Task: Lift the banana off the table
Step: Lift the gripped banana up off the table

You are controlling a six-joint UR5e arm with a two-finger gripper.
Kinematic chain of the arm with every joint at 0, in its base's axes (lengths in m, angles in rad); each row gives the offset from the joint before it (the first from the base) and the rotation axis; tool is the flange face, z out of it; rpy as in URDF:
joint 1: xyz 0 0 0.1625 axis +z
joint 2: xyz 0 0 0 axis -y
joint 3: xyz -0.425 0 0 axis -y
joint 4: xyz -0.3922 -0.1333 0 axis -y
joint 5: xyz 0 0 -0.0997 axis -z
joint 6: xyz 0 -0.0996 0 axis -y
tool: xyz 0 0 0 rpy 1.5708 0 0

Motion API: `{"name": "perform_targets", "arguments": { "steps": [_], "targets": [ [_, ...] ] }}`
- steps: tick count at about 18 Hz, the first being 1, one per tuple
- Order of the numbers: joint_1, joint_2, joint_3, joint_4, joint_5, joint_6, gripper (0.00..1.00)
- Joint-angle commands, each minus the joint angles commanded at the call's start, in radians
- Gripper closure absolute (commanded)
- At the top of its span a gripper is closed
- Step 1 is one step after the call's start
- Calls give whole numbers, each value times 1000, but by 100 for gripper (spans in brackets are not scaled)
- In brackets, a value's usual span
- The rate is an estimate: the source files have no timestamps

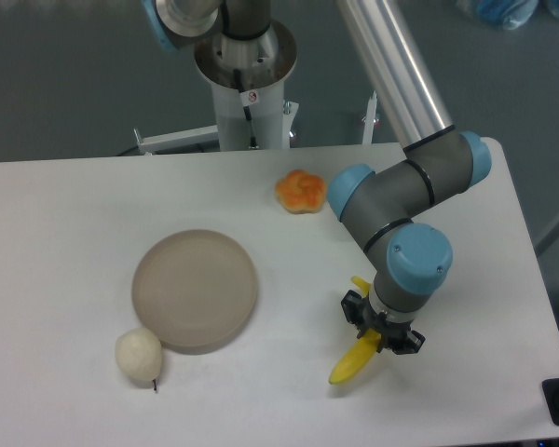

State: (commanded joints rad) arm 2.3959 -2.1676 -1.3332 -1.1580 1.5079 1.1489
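Observation:
The bright yellow banana (351,363) is held near the front right of the white table (74,233), tilted with its lower tip pointing down-left. Its upper end pokes out behind the wrist. My gripper (382,333) hangs under the blue-capped wrist and is shut on the banana's upper half; the black fingers sit on either side of it. Whether the lower tip still touches the table I cannot tell.
A round grey-beige plate (195,289) lies left of centre. A white pear-shaped fruit (138,354) rests at the plate's lower left. An orange lobed fruit (301,191) sits to the left of the arm's elbow. The table's right edge is well away from the gripper.

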Motion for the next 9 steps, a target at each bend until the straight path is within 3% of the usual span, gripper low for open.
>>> {"name": "perform_targets", "arguments": {
  "steps": [5,9],
  "targets": [
    [22,3,86,-104,8,38,100],
    [22,3,134,-187,11,173,100]
  ]
}}
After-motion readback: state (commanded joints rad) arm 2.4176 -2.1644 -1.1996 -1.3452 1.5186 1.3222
